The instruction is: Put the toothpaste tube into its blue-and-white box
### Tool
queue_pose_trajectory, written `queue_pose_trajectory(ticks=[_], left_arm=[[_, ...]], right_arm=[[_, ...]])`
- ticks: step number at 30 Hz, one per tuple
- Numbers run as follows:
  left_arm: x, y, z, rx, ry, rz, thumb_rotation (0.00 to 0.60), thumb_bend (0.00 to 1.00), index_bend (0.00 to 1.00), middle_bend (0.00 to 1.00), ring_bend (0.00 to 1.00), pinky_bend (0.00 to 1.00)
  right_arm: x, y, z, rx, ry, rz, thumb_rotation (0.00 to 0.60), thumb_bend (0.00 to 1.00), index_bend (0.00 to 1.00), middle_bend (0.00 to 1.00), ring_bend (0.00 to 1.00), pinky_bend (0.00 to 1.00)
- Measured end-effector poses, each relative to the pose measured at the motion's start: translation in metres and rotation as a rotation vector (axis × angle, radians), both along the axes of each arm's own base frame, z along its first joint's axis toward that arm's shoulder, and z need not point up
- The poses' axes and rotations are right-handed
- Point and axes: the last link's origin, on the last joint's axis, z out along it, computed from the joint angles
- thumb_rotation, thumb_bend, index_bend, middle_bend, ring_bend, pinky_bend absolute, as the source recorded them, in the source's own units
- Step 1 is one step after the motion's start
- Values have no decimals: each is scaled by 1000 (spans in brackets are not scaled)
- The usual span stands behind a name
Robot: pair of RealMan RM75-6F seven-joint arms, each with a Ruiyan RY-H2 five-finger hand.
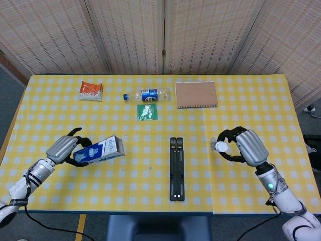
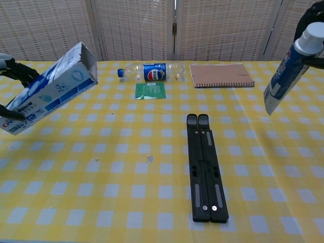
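At the left, the left hand (image 1: 64,148) gripped the blue-and-white box (image 1: 100,149), a long cardboard carton held tilted above the table (image 1: 251,100), with its open end raised toward the middle. The chest view showed this open end and some small print on the side, too small to read, while the head view showed the hand itself more clearly. On the yellow checked cloth lay an orange snack packet (image 1: 91,91), a clear plastic bottle (image 1: 147,95) with a blue label, a small green packet (image 1: 147,112) just in front of it, a brown spiral notebook (image 1: 196,94), and a flat black folding stand (image 1: 176,168) near the front edge. At the right, the right hand (image 1: 247,146) held the toothpaste tube (image 2: 287,69); the head view showed mainly its white cap, the chest view its whole soft blue-and-white body, hanging with the cap up.
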Motion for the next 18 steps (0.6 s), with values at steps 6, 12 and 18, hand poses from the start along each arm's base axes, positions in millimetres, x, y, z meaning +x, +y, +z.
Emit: queue_pose_trajectory(ticks=[6, 12, 18], left_arm=[[12, -3, -6, -49, -73, -3, 600, 202, 453, 590, 430, 0], [31, -7, -16, -81, -94, -44, 600, 202, 451, 590, 430, 0], [43, -7, -26, -113, -116, -64, 600, 202, 451, 591, 429, 0]], right_arm=[[39, -7, 6, 125, -400, -18, 600, 337, 731, 588, 550, 437], [87, -20, 9, 272, -738, 25, 600, 337, 732, 588, 551, 438], [123, -27, 2, 388, -914, 67, 600, 338, 732, 588, 546, 438]])
